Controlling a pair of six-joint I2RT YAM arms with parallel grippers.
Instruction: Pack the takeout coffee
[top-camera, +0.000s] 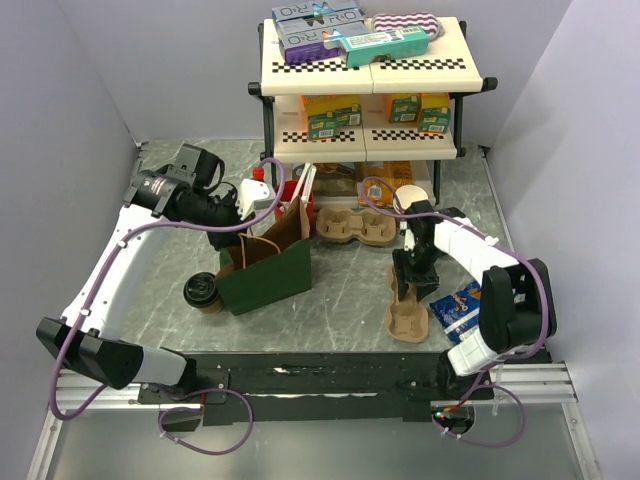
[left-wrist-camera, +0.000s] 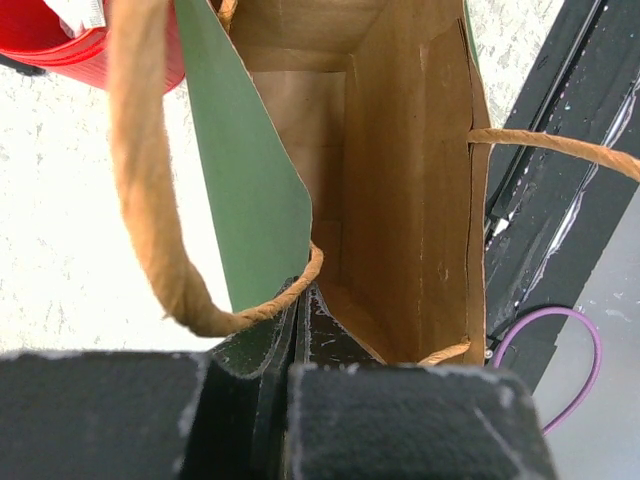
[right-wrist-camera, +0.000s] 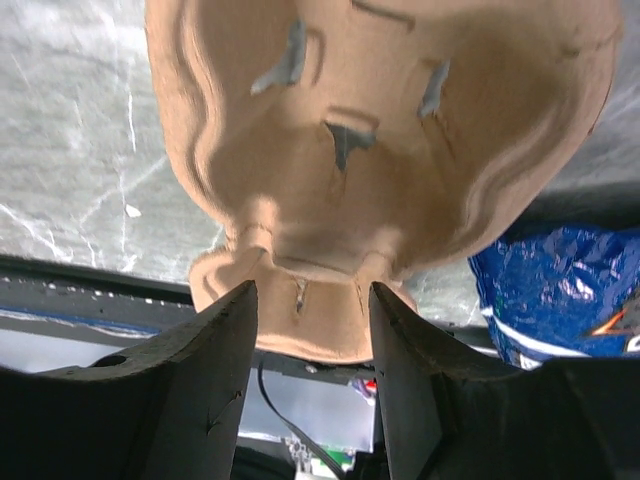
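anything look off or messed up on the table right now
The green bag looks lopsided: one brown inner wall stands up askew where the jaws of the left gripper pinch its rim. Nothing looks spilled.

At the left pincer, a green paper bag: matt outside, plain brown kraft inside, with a rough twisted paper cord. At the right pincer, a tan moulded-pulp cup tray: matt, fibrous. Right of it, a blue foil packet: glossy, crinkled.

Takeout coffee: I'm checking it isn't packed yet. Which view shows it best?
The top external view: the takeout coffee sits outside the green bag, beside it, lid on. Neither wrist view shows it.
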